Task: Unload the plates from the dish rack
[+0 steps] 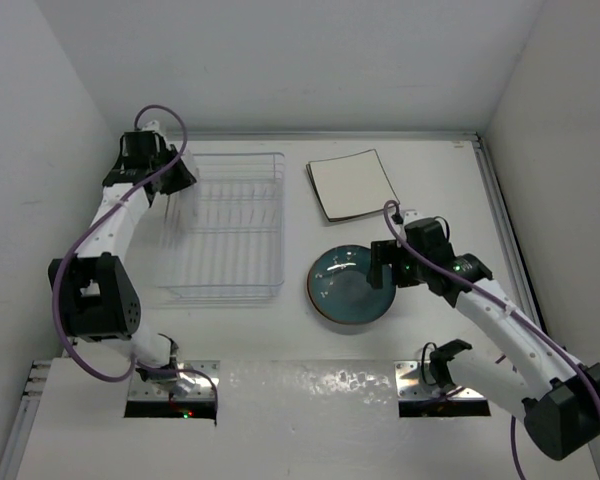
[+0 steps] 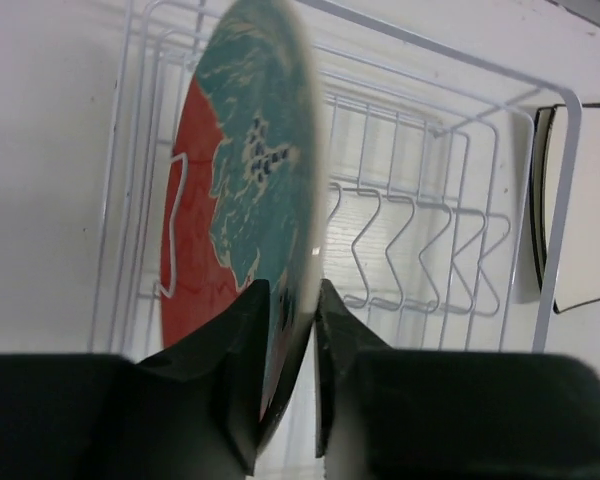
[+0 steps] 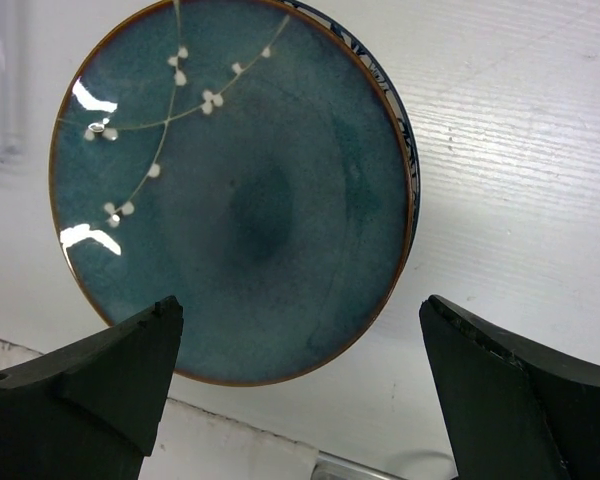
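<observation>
Across the white surface, the dish rack is the biggest thing, lying left of centre with its long side running away from the arm bases. From overhead its slots look bare. The left arm bends over its far left corner, and the left gripper covers what it reaches for.

Only the left wrist view shows that thing: a red plate with teal flowers stands on edge among the thin wire dividers at that end. The jaws are drawn narrow, one finger on each face, pinching its near rim.

To the right of the rack, the square plates lie stacked flat near the far edge of the surface, cream with dark edges. The left wrist view catches only their corner.

Nearer the bases, a teal plate lies flat just beside the rack. The right wrist view adds white blossom sprigs on it and a brown rim. It also shows the blue-patterned plate beneath it, peeking out along one edge.

The right gripper hangs over the teal plate's right side, its jaws spread wide and holding nothing.
</observation>
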### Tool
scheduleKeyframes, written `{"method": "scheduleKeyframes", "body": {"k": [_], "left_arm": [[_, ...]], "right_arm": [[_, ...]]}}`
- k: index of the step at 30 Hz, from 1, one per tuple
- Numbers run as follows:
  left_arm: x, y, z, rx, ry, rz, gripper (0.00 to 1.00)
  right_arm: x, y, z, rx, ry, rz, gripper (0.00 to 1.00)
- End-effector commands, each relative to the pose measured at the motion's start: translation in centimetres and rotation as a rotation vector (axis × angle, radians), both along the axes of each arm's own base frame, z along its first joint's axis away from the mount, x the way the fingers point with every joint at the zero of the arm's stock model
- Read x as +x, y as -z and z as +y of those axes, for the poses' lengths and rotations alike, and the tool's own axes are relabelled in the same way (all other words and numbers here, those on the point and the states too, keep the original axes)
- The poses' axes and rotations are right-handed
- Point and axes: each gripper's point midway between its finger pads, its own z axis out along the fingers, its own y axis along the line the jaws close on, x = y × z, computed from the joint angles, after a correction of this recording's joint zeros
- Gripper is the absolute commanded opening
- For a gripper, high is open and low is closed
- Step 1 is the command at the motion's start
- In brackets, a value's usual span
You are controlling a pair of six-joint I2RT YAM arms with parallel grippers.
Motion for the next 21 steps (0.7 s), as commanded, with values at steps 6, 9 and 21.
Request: {"method": "scheduleKeyframes", "body": {"k": [6,9,21], "left_arm": [[1.4,-9.1,0.7,0.076,0.017,-0.188,0.0],[1.4,-13.0,1.3,0.132,0.016,-0.243,0.0],[-4.1,-28.2,-16.1,0.379,0.444,-0.634,0.0]], "right_arm": [[0.6,-1.4,1.0,0.06,-0.013,-0.06,0.99],[0.7,-2.2,1.1,0.081,-0.006,-0.085,0.99],[1.9,-9.2,-1.6,0.149,0.241,-0.289,0.99]]}}
